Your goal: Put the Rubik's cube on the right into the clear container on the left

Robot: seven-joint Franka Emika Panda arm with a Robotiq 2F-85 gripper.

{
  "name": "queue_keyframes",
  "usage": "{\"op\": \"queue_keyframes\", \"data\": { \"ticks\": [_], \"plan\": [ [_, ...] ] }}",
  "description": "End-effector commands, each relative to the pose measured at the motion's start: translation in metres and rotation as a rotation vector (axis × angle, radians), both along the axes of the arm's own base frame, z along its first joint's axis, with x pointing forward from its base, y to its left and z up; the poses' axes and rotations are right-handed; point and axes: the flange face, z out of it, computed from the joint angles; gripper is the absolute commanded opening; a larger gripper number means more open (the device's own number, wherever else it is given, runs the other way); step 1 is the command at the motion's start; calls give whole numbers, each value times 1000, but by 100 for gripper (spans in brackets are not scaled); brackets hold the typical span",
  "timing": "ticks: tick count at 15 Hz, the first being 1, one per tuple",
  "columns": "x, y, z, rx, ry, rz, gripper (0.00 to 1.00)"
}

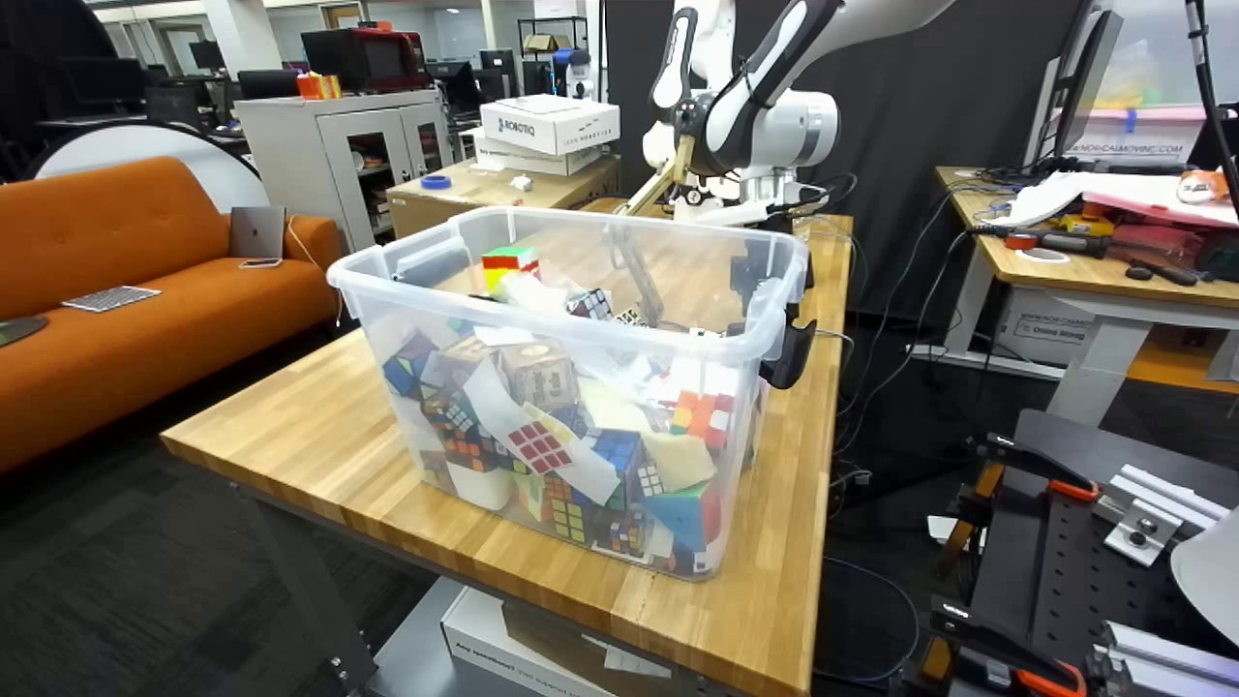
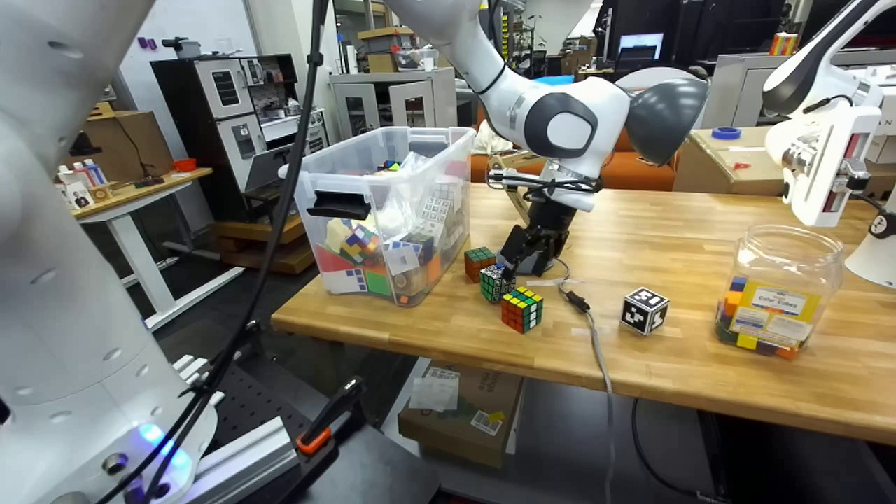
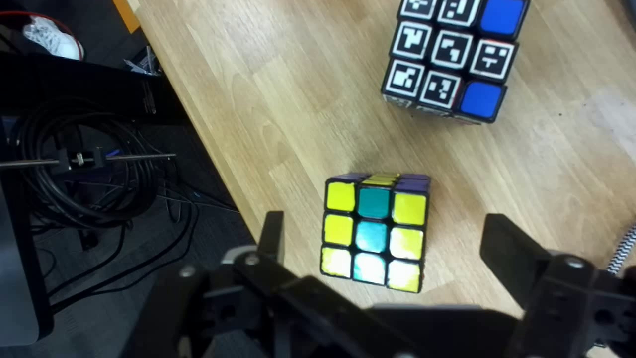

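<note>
Four cubes [image 2: 522, 309] on the table [image 2: 665, 238], between container [image 2: 336, 182] and jar [image 2: 791, 260]

A striped light-brown wooden table [image 2: 686, 238] is bearing a large rectangular clear plastic tub [image 1: 552, 329]. Just beside it, a green-topped orange-brown puzzle cube [image 2: 479, 266] is sitting; nearby, a black cube with white markers and blue squares [image 3: 451, 52] and a yellow-and-green-topped puzzle cube [image 3: 375, 231] are resting apart. A grey cord [image 2: 596, 339] is running across the table and over its edge; on its other side, a black-and-white patterned cube [image 2: 644, 310] and a clear yellow-labelled jar [image 2: 778, 297] are standing.
</note>
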Motion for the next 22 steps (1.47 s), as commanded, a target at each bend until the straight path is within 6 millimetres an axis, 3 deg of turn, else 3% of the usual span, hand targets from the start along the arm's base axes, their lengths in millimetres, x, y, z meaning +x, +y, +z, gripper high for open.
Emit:
{"op": "queue_keyframes", "data": {
  "ticks": [1, 6, 11, 12, 14, 19, 22],
  "plan": [
    [2, -10, -18, -28, -11, -50, 100],
    [-2, -13, -56, -31, 32, -76, 100],
    [0, -18, -74, -34, 51, -95, 99],
    [0, -19, -76, -30, 51, -100, 74],
    [2, -22, -70, -26, 36, -110, 72],
    [4, -34, -30, -29, -30, -148, 38],
    [-7, -46, 11, -46, -72, -179, 38]
  ]
}}
